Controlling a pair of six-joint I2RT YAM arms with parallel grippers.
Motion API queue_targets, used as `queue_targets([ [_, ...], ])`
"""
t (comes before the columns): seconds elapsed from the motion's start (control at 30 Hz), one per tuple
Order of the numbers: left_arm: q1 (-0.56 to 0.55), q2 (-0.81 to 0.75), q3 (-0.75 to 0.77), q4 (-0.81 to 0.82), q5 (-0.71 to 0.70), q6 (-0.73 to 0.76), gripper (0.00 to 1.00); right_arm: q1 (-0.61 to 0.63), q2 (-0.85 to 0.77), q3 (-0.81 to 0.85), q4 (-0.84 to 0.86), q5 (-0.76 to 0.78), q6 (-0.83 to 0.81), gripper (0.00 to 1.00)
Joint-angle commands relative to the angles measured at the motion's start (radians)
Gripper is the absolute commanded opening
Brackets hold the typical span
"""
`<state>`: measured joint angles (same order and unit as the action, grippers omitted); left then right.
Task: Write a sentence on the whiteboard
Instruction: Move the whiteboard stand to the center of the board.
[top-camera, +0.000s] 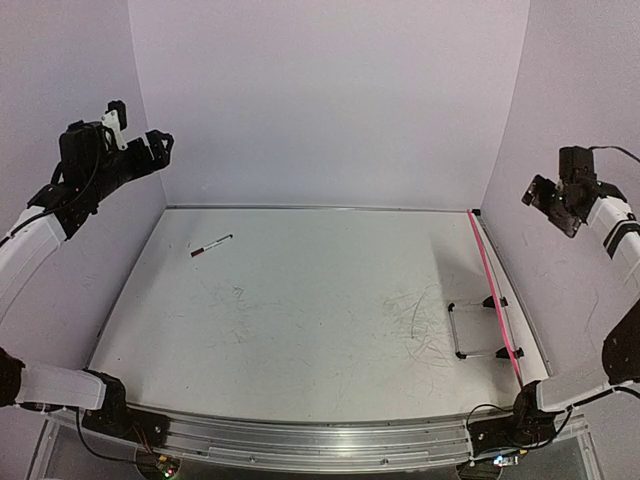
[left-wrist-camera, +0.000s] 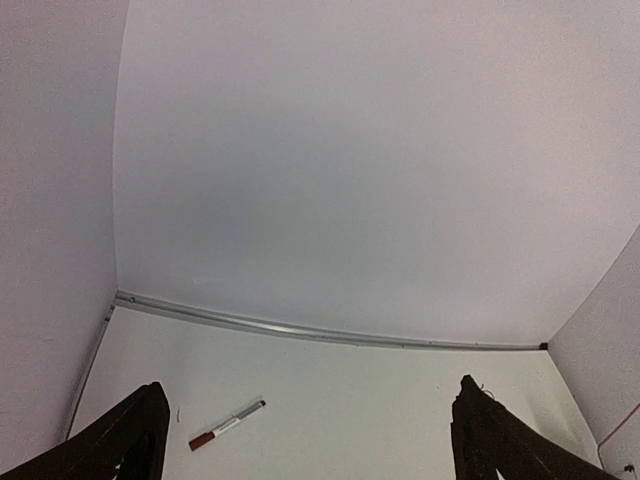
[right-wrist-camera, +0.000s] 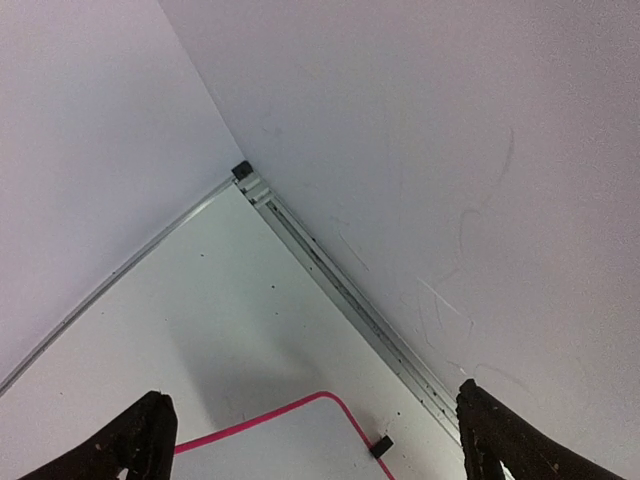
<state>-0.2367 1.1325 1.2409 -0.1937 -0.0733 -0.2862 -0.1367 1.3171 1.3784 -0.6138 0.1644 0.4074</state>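
The whiteboard (top-camera: 488, 270) stands on its edge along the right wall, so the top view shows only its pink frame. One blank rounded corner of it (right-wrist-camera: 290, 448) shows in the right wrist view. No sentence is visible on it. A marker (top-camera: 211, 245) with a dark red cap lies at the far left of the table, and it also shows in the left wrist view (left-wrist-camera: 227, 425). My left gripper (top-camera: 160, 142) is open and empty, high at the left wall (left-wrist-camera: 310, 415). My right gripper (top-camera: 542, 195) is open and empty, high above the board's far end (right-wrist-camera: 312, 400).
A wire stand (top-camera: 470, 330) with black clip feet (top-camera: 503, 301) props the board at the right. Purple walls close in the back and both sides. The tabletop (top-camera: 300, 320) has faint grey scribble marks. A metal rail (right-wrist-camera: 350, 290) runs along the right wall.
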Motion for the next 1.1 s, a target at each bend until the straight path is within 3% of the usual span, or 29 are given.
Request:
queue_targets([
  [0.0,0.001,0.022,-0.042,-0.009,0.101,-0.010,0.99,-0.078,0.016,-0.091,-0.001,-0.078,0.103,0.98],
  [0.33,-0.021,0.049,-0.112,-0.008,0.279,-0.065,1.00,-0.105,0.038,-0.265,0.016,0.074,0.183,0.98],
  [0.57,-0.100,0.037,-0.146,-0.009,0.222,-0.025,0.99,-0.103,0.093,-0.378,0.100,-0.151,0.203,0.89],
  [1.07,-0.169,0.129,-0.104,-0.004,0.266,-0.044,0.99,-0.101,0.238,-0.475,0.286,-0.266,0.438,0.91],
])
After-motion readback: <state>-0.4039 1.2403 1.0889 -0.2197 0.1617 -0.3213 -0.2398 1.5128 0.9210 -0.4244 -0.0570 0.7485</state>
